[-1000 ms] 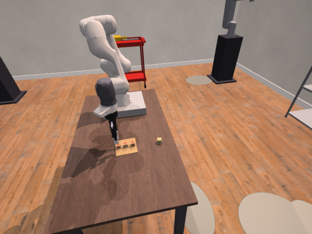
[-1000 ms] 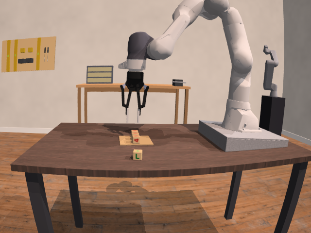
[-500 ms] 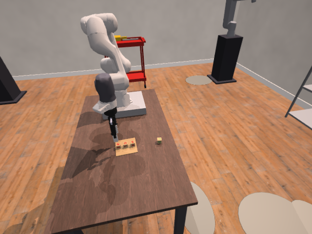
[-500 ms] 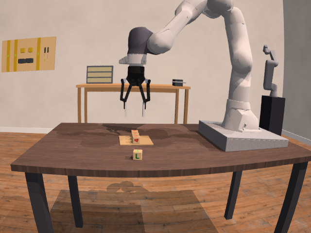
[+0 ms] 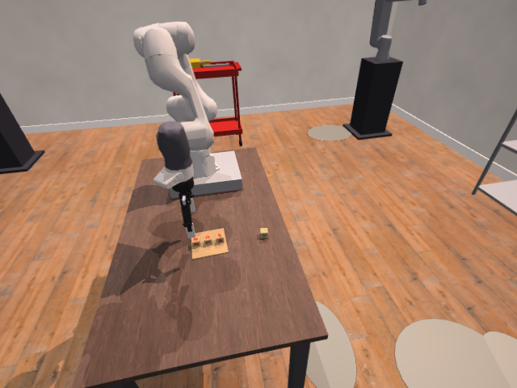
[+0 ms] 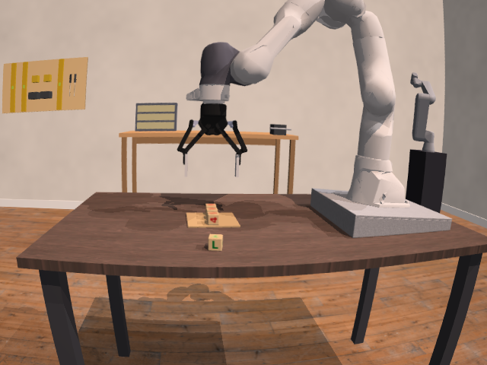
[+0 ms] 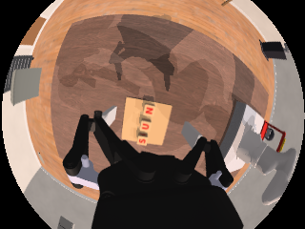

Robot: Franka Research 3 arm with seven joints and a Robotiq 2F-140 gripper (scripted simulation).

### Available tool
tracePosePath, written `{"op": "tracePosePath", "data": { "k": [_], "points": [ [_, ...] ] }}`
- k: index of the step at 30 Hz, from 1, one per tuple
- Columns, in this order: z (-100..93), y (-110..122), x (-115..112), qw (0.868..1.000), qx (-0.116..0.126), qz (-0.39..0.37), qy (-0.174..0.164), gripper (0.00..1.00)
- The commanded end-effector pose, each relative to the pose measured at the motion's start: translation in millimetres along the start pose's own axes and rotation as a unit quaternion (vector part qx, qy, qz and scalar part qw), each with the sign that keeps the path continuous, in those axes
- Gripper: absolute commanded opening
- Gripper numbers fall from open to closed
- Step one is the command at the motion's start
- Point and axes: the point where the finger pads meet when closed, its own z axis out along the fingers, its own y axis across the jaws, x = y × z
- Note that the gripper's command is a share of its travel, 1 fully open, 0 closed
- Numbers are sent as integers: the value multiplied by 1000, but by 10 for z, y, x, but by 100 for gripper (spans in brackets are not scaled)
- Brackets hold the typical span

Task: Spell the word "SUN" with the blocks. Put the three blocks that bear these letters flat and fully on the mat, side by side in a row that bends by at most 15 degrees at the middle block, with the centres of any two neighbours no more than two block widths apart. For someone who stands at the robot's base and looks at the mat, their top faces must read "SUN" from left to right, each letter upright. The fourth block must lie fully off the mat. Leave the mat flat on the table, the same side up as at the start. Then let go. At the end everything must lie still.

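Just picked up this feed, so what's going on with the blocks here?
The arm's gripper hovers open above the mat, holding nothing. Three blocks sit in a row on the mat, reading SUN from the base side. The fourth block, with an L on one side, stands off the mat on the table. The spelling looks done, as far as I can judge.
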Motion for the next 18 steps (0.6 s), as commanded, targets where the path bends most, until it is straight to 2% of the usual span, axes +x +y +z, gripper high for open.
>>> {"op": "tracePosePath", "data": {
  "k": [1, 10, 18],
  "points": [
    [-11, -3, -10, 1000, 0, -2, -1, 100],
    [-72, -3, -10, 1000, 0, -2, -1, 100],
    [-368, -3, -9, 1000, 0, -2, -1, 100]
  ]
}}
